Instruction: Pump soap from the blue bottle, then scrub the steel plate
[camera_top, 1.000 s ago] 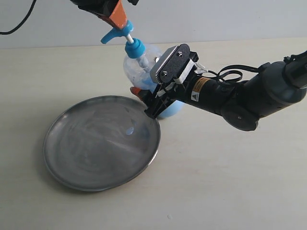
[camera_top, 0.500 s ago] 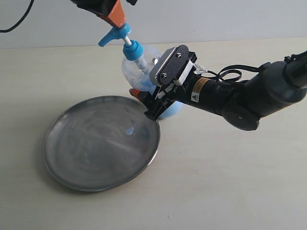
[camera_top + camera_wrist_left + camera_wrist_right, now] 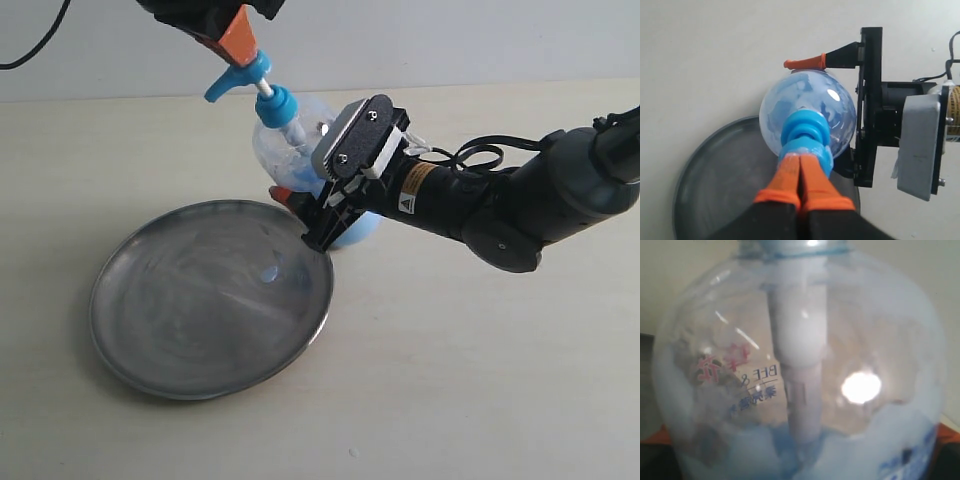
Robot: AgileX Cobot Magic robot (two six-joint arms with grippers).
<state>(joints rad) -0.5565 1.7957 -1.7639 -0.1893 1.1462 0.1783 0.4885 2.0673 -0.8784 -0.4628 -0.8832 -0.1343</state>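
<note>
The blue bottle leans over the far rim of the steel plate. My right gripper is shut on its lower body, and an orange pad shows at the edge of the right wrist view, which the bottle fills. Pale blue soap pools low inside. My left gripper is shut, its orange fingertips pressed together on top of the blue pump head. A small light-blue soap blob lies on the plate beneath the spout.
The plate sits on a pale tabletop. The right arm's dark body stretches in from the right edge, just above the table. A black cable hangs at the upper left.
The pump head and bottle top have shifted slightly left and down with the left gripper on them. The right arm, the plate and the blob look unchanged.
</note>
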